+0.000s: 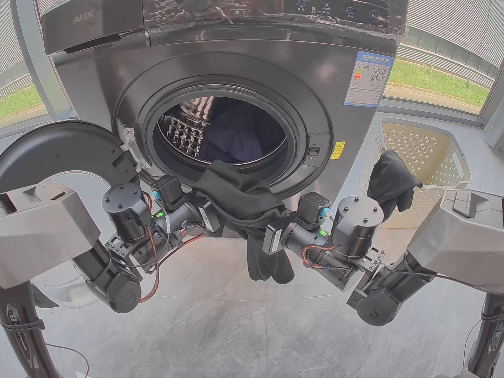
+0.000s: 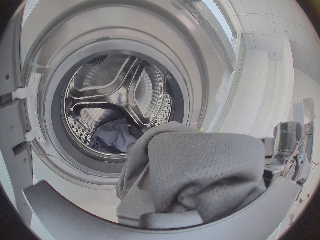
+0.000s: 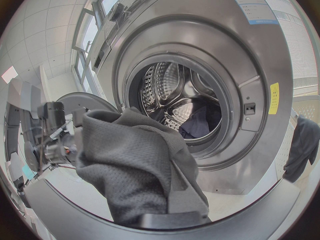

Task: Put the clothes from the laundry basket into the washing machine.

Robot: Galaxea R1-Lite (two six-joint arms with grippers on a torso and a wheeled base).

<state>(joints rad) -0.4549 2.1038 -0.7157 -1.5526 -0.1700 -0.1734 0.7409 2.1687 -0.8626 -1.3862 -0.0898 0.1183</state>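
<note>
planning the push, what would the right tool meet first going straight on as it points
Way looks free through the washing machine opening; probably the drum wall first, depth unclear.

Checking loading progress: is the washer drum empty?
Not empty: a dark blue garment lies at the bottom of the drum.

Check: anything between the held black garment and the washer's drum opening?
Nothing visible. The door is swung aside on the left, and the black garment hangs just before the drum. A dark blue garment lies deep inside, not blocking.
</note>
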